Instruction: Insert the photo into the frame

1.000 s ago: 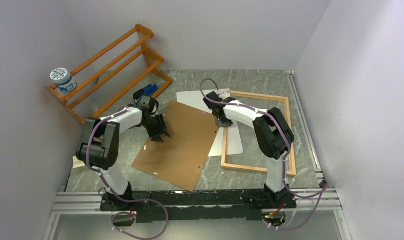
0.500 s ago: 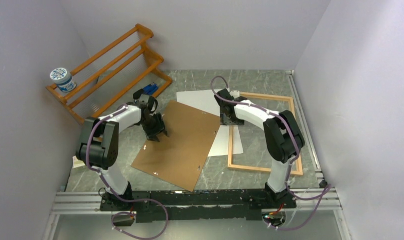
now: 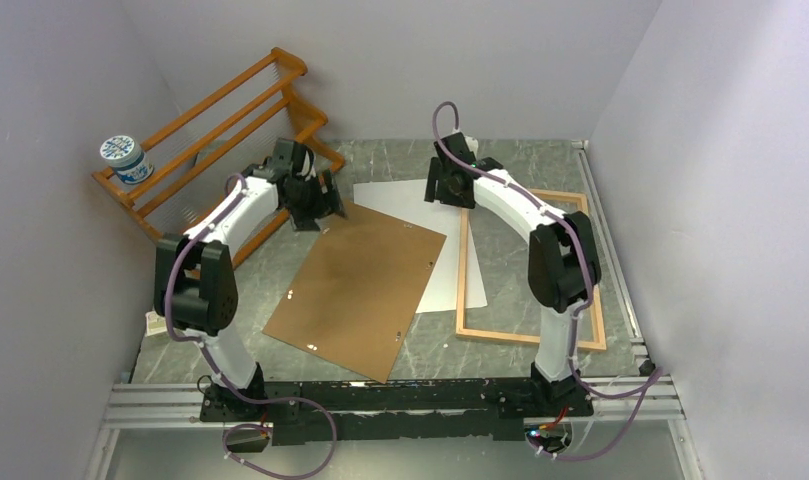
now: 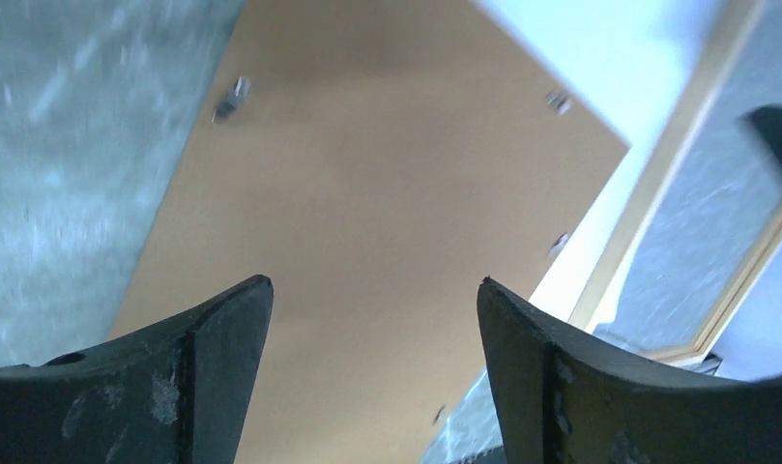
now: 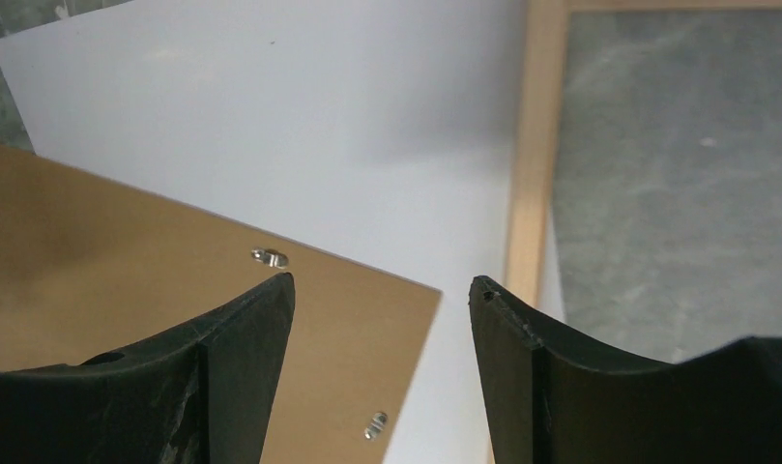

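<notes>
The photo (image 3: 405, 205) lies white side up on the table, its near-left part under the brown backing board (image 3: 360, 290). Its right edge overlaps the left border of the light-wood frame (image 3: 530, 338), which lies flat at the right. My left gripper (image 3: 318, 200) is open and empty, raised over the board's far-left corner. My right gripper (image 3: 448, 187) is open and empty, raised over the photo's far edge. The left wrist view (image 4: 372, 290) shows the board (image 4: 367, 174), photo (image 4: 599, 58) and frame (image 4: 667, 164). The right wrist view (image 5: 382, 285) shows the photo (image 5: 319, 126), frame (image 5: 532, 145) and board (image 5: 126, 261).
An orange-brown slatted rack (image 3: 220, 130) stands at the far left with a white and blue tub (image 3: 125, 160) on its left end. A small blue object (image 3: 300, 178) lies by the rack's foot. Walls close in on the left, back and right.
The frame slid right and straightened while the right gripper was on it. Both grippers then rose and moved toward the far side, the left off the board's left edge.
</notes>
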`<state>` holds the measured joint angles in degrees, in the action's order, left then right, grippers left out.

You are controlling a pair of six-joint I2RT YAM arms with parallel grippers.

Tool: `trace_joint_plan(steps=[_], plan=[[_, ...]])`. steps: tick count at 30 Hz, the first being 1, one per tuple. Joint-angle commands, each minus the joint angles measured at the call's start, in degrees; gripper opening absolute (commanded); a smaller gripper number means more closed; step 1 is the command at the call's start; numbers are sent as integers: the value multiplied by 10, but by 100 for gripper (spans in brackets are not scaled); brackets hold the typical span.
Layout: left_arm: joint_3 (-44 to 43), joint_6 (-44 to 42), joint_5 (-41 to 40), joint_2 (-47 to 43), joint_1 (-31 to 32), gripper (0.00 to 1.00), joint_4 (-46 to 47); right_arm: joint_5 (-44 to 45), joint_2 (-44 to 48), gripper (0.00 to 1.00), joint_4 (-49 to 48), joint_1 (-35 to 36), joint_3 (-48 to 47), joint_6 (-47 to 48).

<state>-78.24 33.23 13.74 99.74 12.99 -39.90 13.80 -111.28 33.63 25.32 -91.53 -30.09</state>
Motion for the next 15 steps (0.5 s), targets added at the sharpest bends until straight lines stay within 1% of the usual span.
trace_joint_plan(steps=[1,5,9,12,15], plan=[[-92,-39,11,56,2,84,38,-57,-52,70,-17,4,-35,-11],[-167,-75,8,128,8,85,77,-87,-83,70,-37,1,-48,-3],[-254,-97,12,215,12,84,83,-110,-109,70,-61,-6,-50,-10],[-317,-105,15,285,12,81,80,-103,-125,70,-59,-11,-54,-13],[-360,-105,13,329,12,81,93,-93,-134,70,-54,-15,-51,-12]])
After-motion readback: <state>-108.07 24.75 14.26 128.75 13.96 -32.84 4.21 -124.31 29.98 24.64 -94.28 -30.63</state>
